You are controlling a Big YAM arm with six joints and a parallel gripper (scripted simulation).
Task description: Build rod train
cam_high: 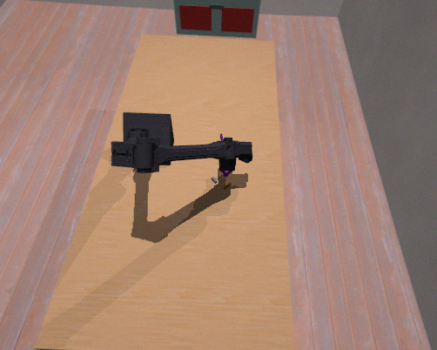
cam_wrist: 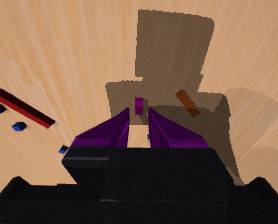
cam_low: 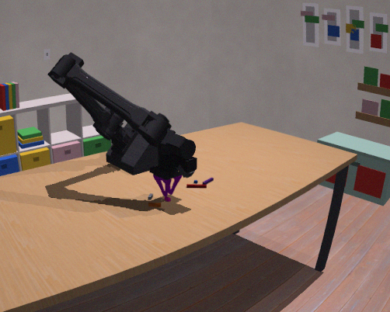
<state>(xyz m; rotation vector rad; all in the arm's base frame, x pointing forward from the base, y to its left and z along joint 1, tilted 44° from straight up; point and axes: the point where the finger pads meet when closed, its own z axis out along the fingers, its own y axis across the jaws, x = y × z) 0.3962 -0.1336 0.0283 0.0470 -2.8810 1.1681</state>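
My gripper (cam_high: pixel 225 174) (cam_low: pixel 168 194) (cam_wrist: pixel 138 112) is partly open, its purple fingertips low at a short magenta rod (cam_low: pixel 168 199) (cam_wrist: pixel 139 106). In the wrist view the rod lies between or just beyond the tips, with gaps beside it; nothing is clamped. A long red rod (cam_low: pixel 196 185) (cam_wrist: pixel 26 111) lies left in the wrist view. A purple rod (cam_high: pixel 221 137) (cam_low: pixel 208 181) (cam_wrist: pixel 2 108) lies near it. Two small blue rods, one (cam_low: pixel 196 182) (cam_wrist: pixel 19 126) and another (cam_wrist: pixel 64 149), lie beside the red one. The arm hides the red rod in the top view.
An orange rod (cam_high: pixel 227 185) (cam_low: pixel 154 205) (cam_wrist: pixel 187 103) lies close to the gripper, right in the wrist view. A grey rod (cam_high: pixel 214 180) (cam_low: pixel 151 196) lies near it, toward the arm's base. The table's edge (cam_low: pixel 204 240) is farther off.
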